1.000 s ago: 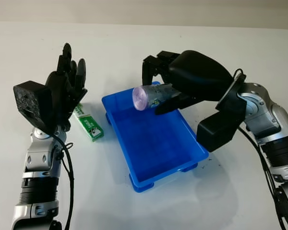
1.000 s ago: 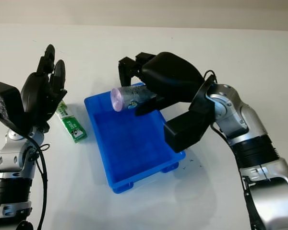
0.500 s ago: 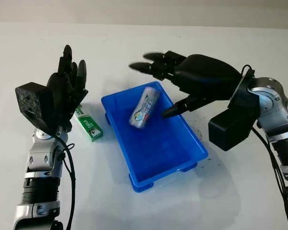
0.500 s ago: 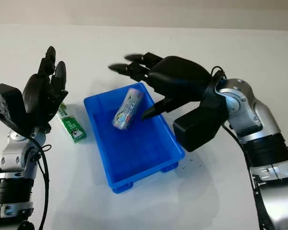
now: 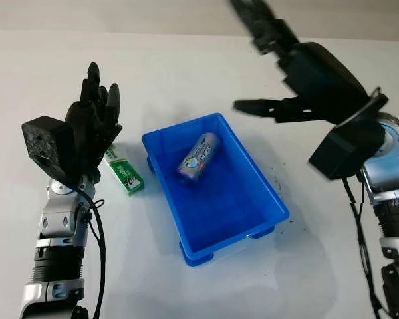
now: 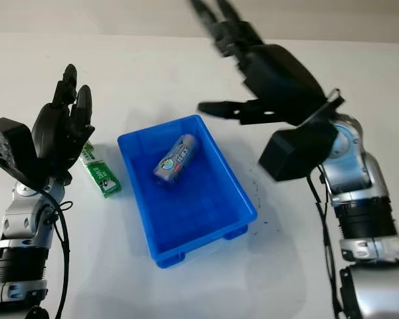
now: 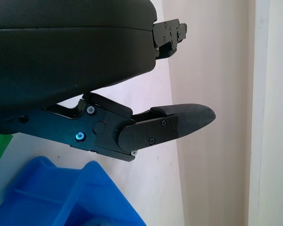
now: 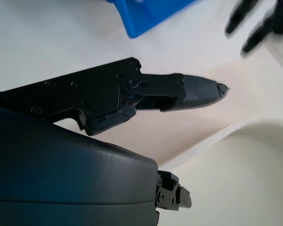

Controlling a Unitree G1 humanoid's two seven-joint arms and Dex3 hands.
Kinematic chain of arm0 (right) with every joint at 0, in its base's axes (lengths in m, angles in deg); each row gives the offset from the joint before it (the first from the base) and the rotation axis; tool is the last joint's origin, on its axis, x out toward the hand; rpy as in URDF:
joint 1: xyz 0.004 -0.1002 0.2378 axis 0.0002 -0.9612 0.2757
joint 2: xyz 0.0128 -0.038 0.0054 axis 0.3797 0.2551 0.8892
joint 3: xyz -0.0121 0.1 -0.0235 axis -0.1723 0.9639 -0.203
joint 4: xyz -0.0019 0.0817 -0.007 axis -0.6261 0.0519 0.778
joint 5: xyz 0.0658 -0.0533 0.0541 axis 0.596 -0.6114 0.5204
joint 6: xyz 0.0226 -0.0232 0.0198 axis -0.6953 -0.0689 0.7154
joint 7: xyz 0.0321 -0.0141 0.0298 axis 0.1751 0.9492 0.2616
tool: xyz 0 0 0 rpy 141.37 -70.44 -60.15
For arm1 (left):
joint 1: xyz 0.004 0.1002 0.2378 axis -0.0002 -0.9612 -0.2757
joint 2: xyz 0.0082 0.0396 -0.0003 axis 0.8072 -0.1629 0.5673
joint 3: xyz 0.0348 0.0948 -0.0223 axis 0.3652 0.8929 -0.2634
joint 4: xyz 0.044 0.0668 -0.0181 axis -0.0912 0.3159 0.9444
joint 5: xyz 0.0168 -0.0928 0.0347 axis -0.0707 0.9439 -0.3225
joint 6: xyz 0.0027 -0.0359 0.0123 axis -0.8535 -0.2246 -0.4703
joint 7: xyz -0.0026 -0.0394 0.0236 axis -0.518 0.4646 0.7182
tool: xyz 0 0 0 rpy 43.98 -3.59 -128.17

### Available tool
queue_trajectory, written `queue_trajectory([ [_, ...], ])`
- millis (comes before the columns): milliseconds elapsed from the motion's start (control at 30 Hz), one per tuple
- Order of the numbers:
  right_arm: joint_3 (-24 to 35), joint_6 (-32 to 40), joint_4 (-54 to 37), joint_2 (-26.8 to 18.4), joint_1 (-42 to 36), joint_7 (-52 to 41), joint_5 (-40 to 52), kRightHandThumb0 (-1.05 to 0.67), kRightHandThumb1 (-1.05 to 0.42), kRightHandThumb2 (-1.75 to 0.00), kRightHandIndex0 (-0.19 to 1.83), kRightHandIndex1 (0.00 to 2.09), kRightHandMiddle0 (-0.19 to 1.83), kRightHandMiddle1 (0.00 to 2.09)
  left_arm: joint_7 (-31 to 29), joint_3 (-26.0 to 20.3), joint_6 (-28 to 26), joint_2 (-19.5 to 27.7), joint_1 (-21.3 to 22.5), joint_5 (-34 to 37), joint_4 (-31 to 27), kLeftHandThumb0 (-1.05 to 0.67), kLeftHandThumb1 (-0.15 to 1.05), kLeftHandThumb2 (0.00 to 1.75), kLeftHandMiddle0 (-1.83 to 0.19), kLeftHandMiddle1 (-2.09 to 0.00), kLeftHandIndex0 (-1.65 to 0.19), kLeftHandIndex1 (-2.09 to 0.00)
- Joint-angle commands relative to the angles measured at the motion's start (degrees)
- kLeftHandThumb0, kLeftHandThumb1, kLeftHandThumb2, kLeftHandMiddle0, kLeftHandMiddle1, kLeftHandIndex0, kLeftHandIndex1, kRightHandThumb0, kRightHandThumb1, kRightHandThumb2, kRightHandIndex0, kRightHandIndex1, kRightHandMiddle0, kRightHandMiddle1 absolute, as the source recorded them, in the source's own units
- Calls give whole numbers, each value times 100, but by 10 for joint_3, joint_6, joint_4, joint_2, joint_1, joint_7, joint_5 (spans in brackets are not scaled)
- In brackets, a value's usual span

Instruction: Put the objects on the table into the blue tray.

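Since a second ago we see the right hand (image 5: 299,73) let go of the bottle (image 5: 198,157) and lift away; it is now raised beyond the far right corner of the blue tray (image 5: 266,199), holding nothing, fingers extended and apart, well clear of the tray. Bottle now lies on its side inside the blue tray, in the far half, slanted across the floor. So one object is delivered. We still have the green box (image 5: 124,175) on the table (image 5: 186,66), just beside the tray's left wall, not yet picked. Left hand (image 5: 86,129) has not moved: upright just left of the tray, over the green box's far end, open, fingers straight and close together. We judge the green box is next, likely for the left hand.
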Motion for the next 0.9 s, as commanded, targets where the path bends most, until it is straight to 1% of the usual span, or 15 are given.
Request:
queue_trajectory([
  [0,19,41,-9,13,-25,4,19,-78,-105,-63,-19,0,-19,0,-2,-3,9,1,2,2,4,-72,105,59,17,-5,16,-5],
  [133,59,152,-1,49,-42,-13,111,-74,-105,-66,-19,0,-19,0,-1,-3,6,3,2,1,1,-73,105,59,16,-6,16,-5],
  [200,72,200,-5,56,-51,-9,132,-75,-105,-67,-19,0,-19,0,-1,-3,2,4,2,1,-2,-73,105,59,16,-6,16,-5],
  [267,79,228,-13,61,-58,-3,140,-76,-105,-67,-19,0,-19,0,-2,-4,-1,4,2,3,-4,-72,105,60,16,-5,16,-5],
  [600,96,257,-35,115,-88,48,161,-76,-105,-76,-19,0,-19,0,-4,-3,-5,9,12,-1,0,-72,105,60,16,-6,15,-6],
  [867,96,262,-47,129,-94,62,163,-77,-105,-77,-19,0,-19,0,-10,-3,-4,15,18,1,7,-71,105,61,16,-5,15,-6],
])
